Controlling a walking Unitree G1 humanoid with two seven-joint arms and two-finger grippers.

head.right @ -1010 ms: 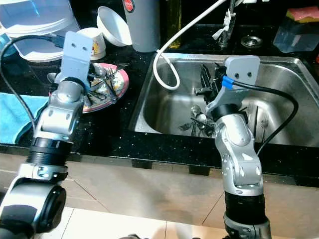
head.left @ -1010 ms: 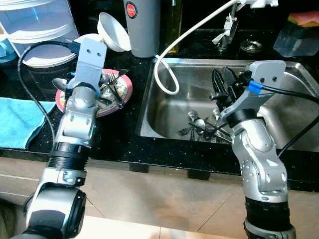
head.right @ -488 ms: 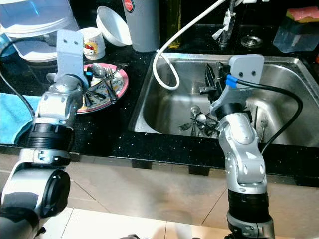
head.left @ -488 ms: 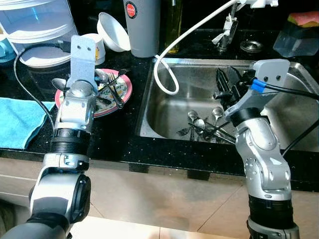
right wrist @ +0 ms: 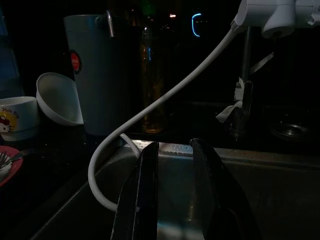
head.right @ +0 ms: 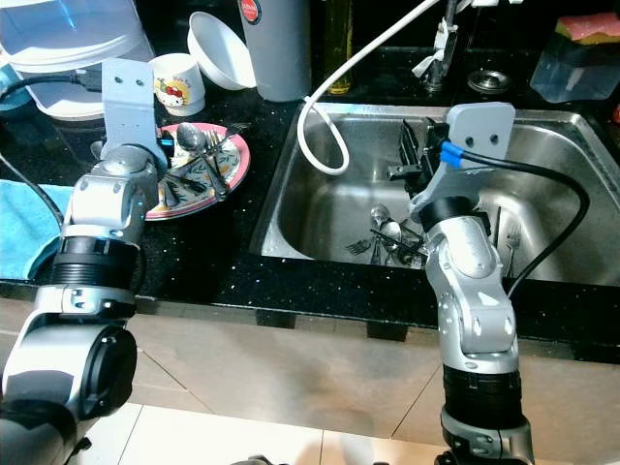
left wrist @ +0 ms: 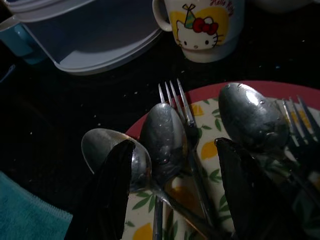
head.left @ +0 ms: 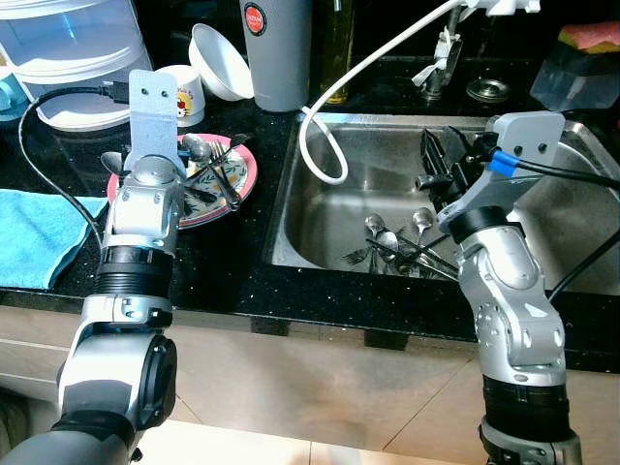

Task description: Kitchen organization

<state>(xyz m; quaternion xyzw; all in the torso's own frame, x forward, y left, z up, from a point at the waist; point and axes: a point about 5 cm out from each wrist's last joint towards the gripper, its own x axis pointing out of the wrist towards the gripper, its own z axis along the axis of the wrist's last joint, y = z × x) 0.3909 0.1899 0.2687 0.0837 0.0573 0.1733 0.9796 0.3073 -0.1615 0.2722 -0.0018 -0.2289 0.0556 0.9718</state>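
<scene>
Spoons on the plate lie between the left gripper's spread fingers (right gripper slightly parted, holding nothing).

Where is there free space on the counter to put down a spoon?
Bare black counter lies between the pink plate and the sink. The plate is crowded with cutlery; mug, bowl and containers fill the back.

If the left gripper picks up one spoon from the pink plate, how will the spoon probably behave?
The spoon looks like polished metal, so probably stiff but slippery between the left gripper fingers. It lies tangled with a fork on the pink plate, so lifting may drag neighbours along.
</scene>
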